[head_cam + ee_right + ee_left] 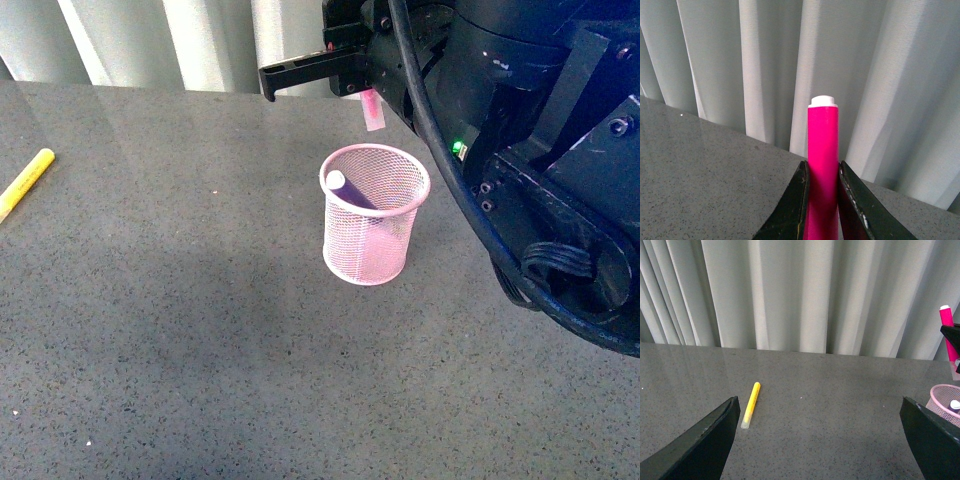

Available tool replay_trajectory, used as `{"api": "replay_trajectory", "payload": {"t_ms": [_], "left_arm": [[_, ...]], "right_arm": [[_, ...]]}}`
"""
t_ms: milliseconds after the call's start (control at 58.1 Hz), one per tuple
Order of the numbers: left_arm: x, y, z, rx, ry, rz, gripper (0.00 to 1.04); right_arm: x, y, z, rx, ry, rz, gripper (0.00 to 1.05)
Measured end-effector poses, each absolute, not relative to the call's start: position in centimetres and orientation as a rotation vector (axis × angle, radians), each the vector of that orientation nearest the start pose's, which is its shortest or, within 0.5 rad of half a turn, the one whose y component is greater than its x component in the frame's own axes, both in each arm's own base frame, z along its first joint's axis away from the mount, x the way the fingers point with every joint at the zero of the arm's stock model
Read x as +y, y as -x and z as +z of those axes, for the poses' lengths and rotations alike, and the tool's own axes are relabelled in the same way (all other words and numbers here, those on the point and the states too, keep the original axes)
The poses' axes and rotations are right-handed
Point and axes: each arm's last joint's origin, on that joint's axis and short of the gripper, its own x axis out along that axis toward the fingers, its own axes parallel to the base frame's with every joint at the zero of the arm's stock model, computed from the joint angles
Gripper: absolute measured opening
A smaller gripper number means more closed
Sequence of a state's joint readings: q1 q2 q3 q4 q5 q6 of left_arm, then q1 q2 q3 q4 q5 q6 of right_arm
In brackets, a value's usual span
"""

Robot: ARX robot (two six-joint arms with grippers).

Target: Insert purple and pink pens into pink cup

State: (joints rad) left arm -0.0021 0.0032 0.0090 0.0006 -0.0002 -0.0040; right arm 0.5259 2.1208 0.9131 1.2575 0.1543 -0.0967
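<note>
Pink pen (372, 110) above the cup (365, 255)
Right gripper (822, 172) pinches it upright to drop beside the purple pen (350, 192); left gripper (818, 405) spread wide, empty.

The table (200, 330) is a dark grey, finely speckled slab with a faint sheen, and it fills nearly the whole front view. Two things rest directly on it. The pink cup (365, 250), a wire-mesh pen holder, stands upright on its solid base a little right of the middle. The yellow marker (25, 182) lies flat far off at the left edge, well apart from the cup, slanting away toward the table's far side.
</note>
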Motion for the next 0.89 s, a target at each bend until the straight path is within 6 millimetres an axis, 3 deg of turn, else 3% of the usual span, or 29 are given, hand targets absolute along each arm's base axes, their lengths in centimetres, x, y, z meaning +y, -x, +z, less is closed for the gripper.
{"api": "replay_trajectory", "payload": {"t_ms": [894], "left_arm": [[0.0, -9.7, 16.6, -0.006, 0.004, -0.002, 0.98]], "right_arm": [[19.0, -33.2, 9.4, 0.040, 0.077, 0.365, 0.12]]}}
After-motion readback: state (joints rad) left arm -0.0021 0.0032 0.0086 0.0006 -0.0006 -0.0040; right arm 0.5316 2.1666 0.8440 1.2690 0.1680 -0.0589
